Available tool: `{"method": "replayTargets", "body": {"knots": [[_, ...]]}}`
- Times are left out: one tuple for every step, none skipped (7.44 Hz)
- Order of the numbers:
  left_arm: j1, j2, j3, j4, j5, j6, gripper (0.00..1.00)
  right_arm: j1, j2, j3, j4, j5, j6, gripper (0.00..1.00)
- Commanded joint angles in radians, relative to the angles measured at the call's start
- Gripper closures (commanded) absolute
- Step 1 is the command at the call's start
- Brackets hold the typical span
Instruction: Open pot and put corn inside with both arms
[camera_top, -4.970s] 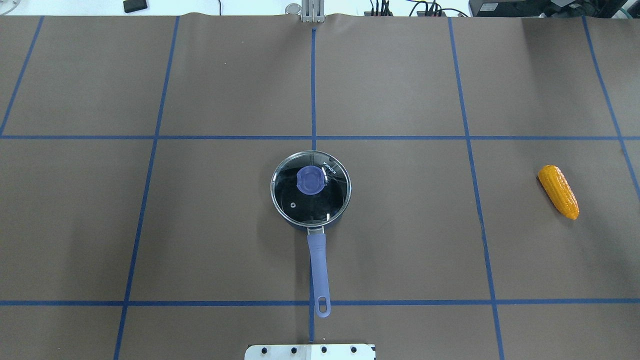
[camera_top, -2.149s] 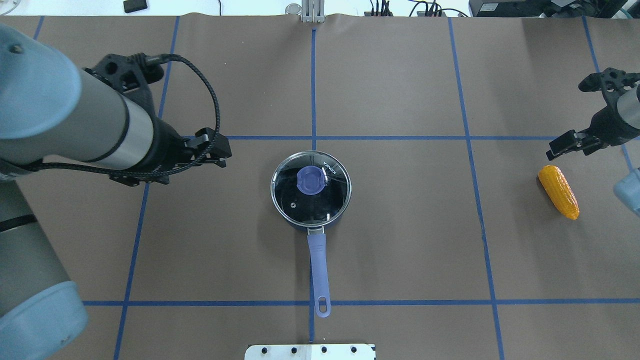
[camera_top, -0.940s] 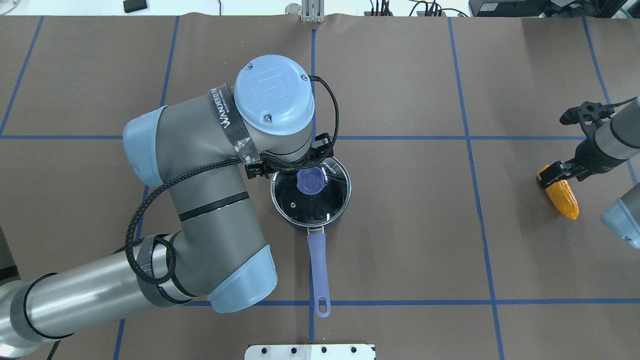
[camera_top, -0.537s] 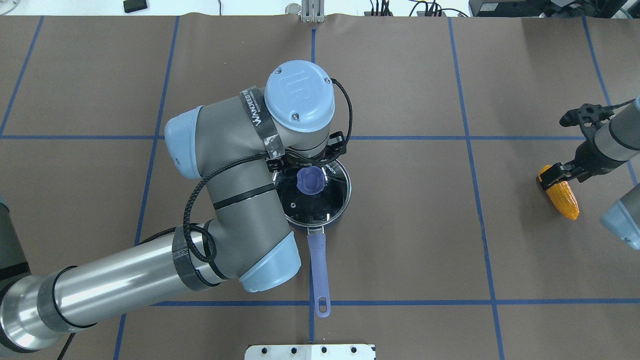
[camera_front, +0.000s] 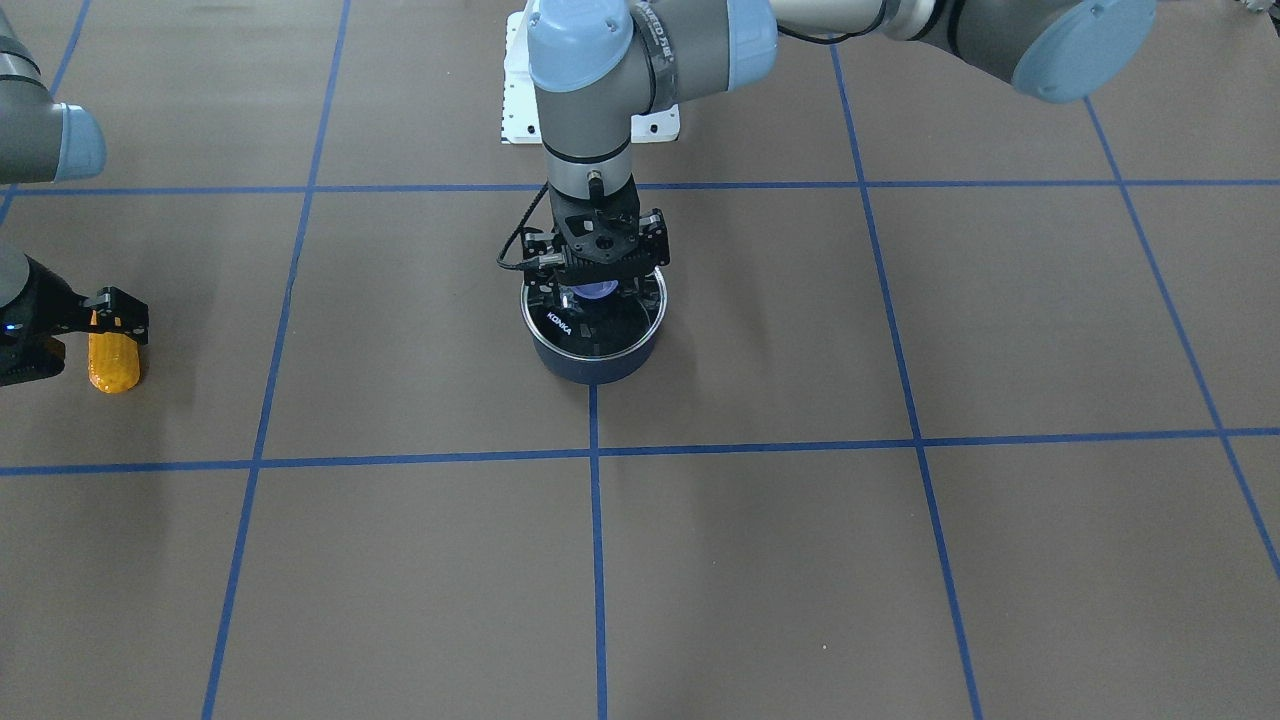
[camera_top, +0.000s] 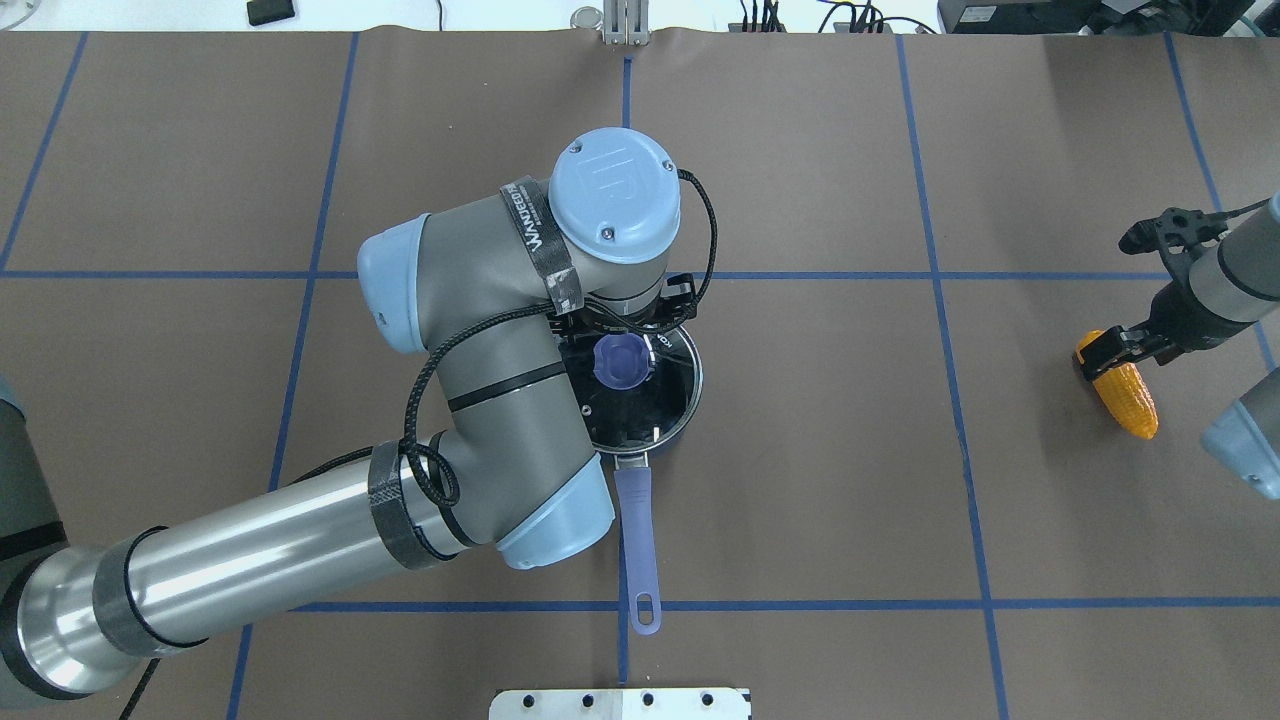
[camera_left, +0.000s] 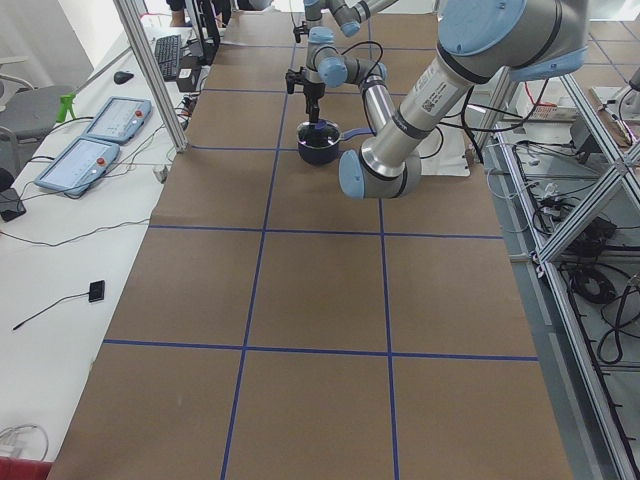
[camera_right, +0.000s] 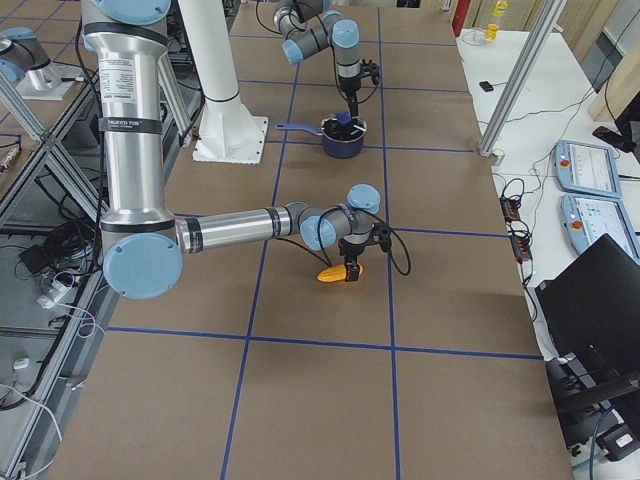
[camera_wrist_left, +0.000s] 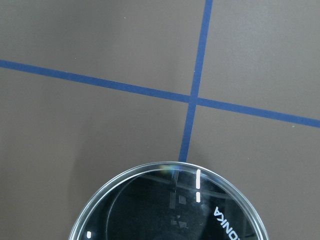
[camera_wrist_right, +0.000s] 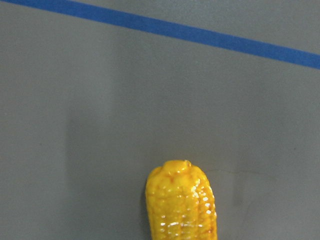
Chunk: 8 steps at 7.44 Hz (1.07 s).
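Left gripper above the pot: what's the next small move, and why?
Probably lower the left gripper slightly and close on the purple knob: the glass lid is still on the pot, and the gripper seems centred over the knob.

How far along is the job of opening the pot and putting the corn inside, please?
Nothing is finished: the lid covers the pot. In hand: the left gripper sits over the knob, and the right gripper straddles one end of the corn, lying on the table; neither grip is confirmable. Left: lifting the lid, moving the corn in.
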Motion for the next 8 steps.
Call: {"method": "replayTargets", "body": {"knots": [[0.002, 0.005, -0.002, 0.001, -0.047, 0.027, 0.03, 0.000, 0.001, -0.001, 0.000, 0.002, 0.000, 0.00], [0.015, 0.002, -0.002, 0.003, -0.053, 0.025, 0.03, 0.001, 0.000, -0.002, -0.002, 0.002, -0.003, 0.00], [0.031, 0.002, 0.003, 0.003, -0.051, 0.027, 0.03, 0.001, 0.001, -0.002, 0.000, 0.001, -0.003, 0.00], [0.038, 0.007, 0.004, 0.003, -0.051, 0.027, 0.03, 0.000, 0.000, -0.002, 0.000, 0.001, -0.003, 0.00], [0.038, 0.005, 0.006, 0.001, -0.053, 0.027, 0.07, 0.001, 0.000, -0.002, 0.000, -0.001, -0.002, 0.00], [0.038, 0.007, 0.006, 0.001, -0.053, 0.029, 0.17, 0.001, 0.000, -0.002, 0.002, -0.002, -0.002, 0.00], [0.038, 0.005, 0.010, 0.001, -0.053, 0.029, 0.28, 0.001, 0.000, -0.002, 0.002, -0.004, -0.002, 0.00], [0.038, 0.005, 0.009, 0.001, -0.053, 0.029, 0.37, 0.001, 0.000, -0.002, 0.002, -0.002, -0.002, 0.00]]}}
